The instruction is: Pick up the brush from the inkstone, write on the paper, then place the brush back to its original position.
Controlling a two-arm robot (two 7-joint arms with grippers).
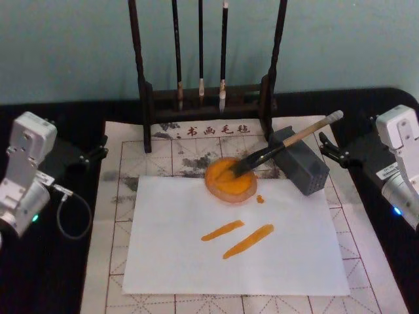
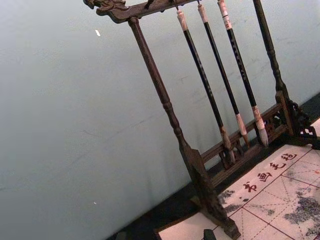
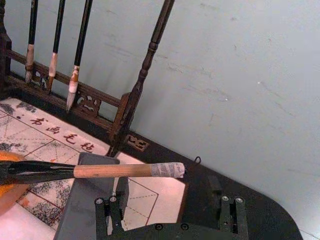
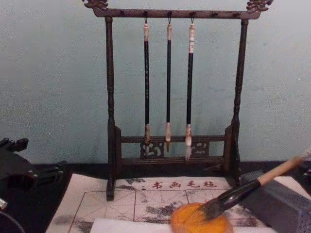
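Observation:
The brush lies tilted, its dark bristles in the round orange inkstone and its tan handle propped on a grey block. In the right wrist view the brush handle crosses above the block. The white paper lies in front of the inkstone and bears two orange strokes and a small orange spot. My right gripper stands open at the right, just beyond the handle's end, holding nothing. My left gripper is open at the mat's left edge, away from the brush.
A dark wooden rack with three thin hanging brushes stands at the back, against the pale wall. A cream mat with red grid lines lies under the paper. A cable loops beside the left arm.

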